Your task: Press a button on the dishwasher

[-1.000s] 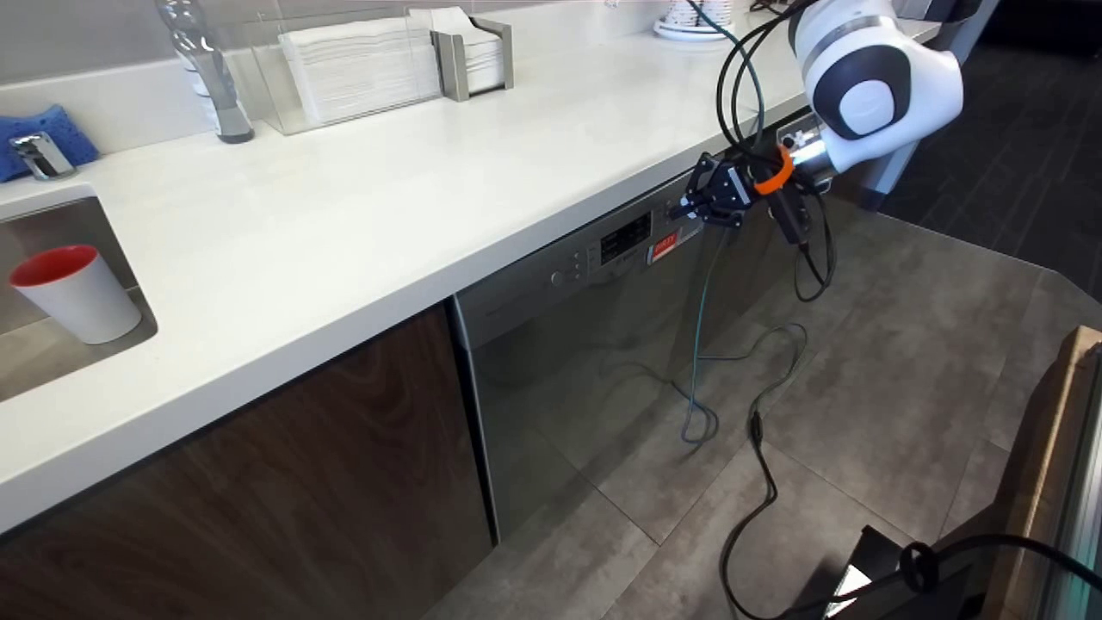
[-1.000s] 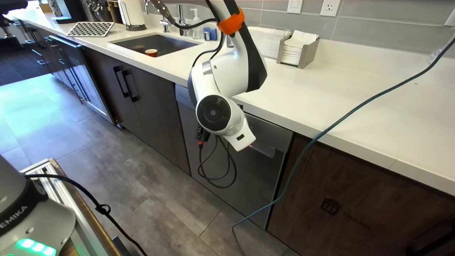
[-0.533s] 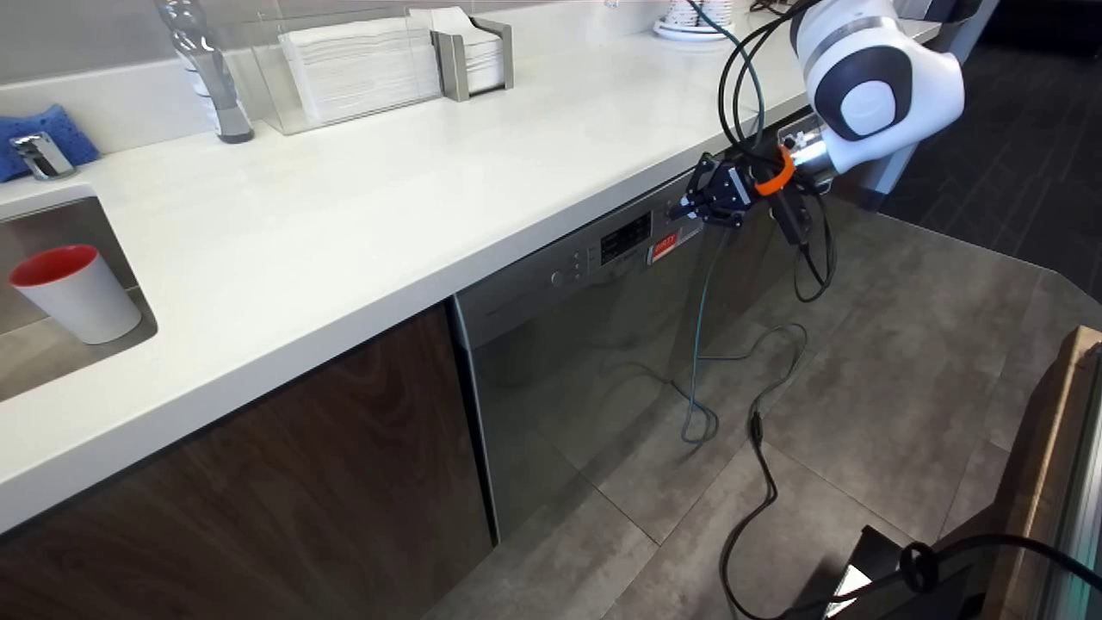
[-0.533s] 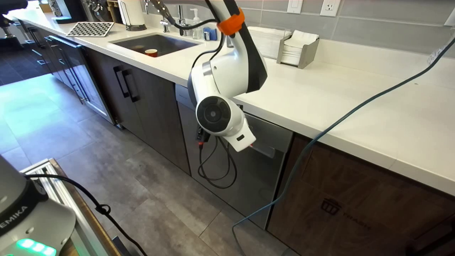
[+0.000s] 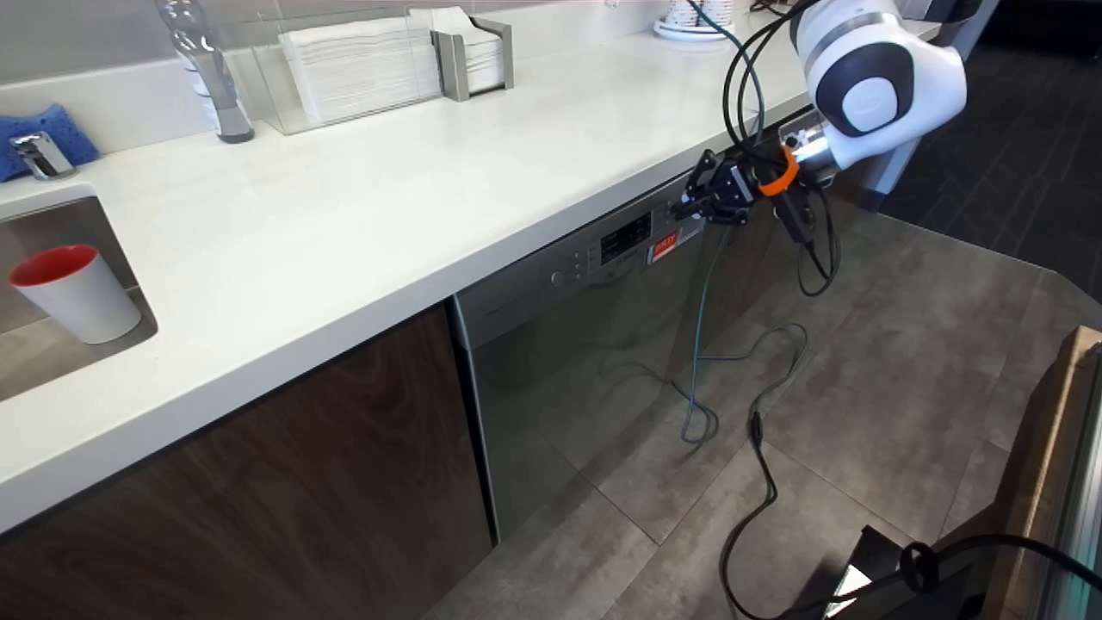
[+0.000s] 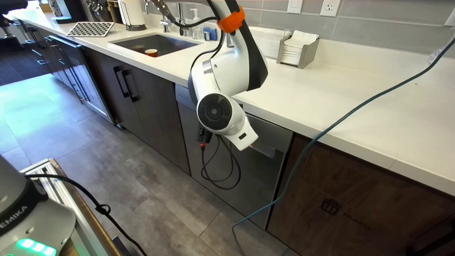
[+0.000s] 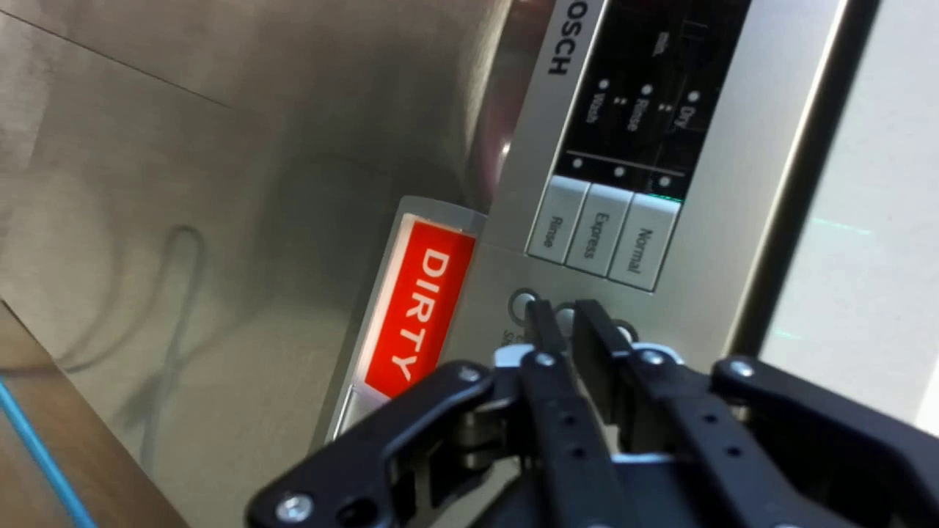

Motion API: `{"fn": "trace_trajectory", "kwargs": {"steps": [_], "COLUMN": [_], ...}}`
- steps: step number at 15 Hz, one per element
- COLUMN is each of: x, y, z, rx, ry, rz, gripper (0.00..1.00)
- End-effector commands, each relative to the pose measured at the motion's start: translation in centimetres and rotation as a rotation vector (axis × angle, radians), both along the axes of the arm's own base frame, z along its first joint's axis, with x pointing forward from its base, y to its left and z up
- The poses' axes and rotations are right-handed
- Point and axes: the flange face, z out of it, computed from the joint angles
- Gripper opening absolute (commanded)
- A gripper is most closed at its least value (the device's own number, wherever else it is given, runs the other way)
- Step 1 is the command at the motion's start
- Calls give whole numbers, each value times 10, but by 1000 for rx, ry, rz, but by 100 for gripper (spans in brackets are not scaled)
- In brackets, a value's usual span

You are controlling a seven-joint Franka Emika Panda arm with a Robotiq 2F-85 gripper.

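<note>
The dishwasher (image 5: pixel 568 387) is a grey steel front under the counter. It also shows in an exterior view (image 6: pixel 249 177), partly behind the arm. In the wrist view its control panel (image 7: pixel 704 293) has a dark display (image 7: pixel 653 81) and light keys marked Rinse, Express (image 7: pixel 600 231) and Normal. A small green light glows beside Normal. Below the keys are a round button (image 7: pixel 523 306), a middle button (image 7: pixel 564 321) and a partly hidden third one. My gripper (image 7: pixel 565 308) has a narrow gap and nothing between its fingers. Its fingertips are over the round buttons; contact is unclear.
A red DIRTY sign (image 7: pixel 422 304) is on the dishwasher front beside the buttons. The white counter (image 5: pixel 370 224) overhangs the panel. Cables hang from the arm, and a blue cable (image 6: pixel 302 156) crosses in front of the counter. Napkin holders (image 5: pixel 478 56) stand on the counter.
The arm has shifted very slightly, a little to the right and up in an exterior view. The black cable loop under it has swung. The gripper stays at the control panel.
</note>
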Motion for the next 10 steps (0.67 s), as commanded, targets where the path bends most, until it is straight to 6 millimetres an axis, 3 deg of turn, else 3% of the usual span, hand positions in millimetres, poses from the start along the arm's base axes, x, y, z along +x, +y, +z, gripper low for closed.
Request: {"fn": "trace_trajectory", "kwargs": {"steps": [1, 8, 10], "x": [0, -13, -14], "y": [-5, -10, -12], "z": [19, 31, 33], "rx": [-72, -185, -236], "ry": [12, 147, 195], "rz": [22, 91, 120], "gripper": [45, 96, 100]}}
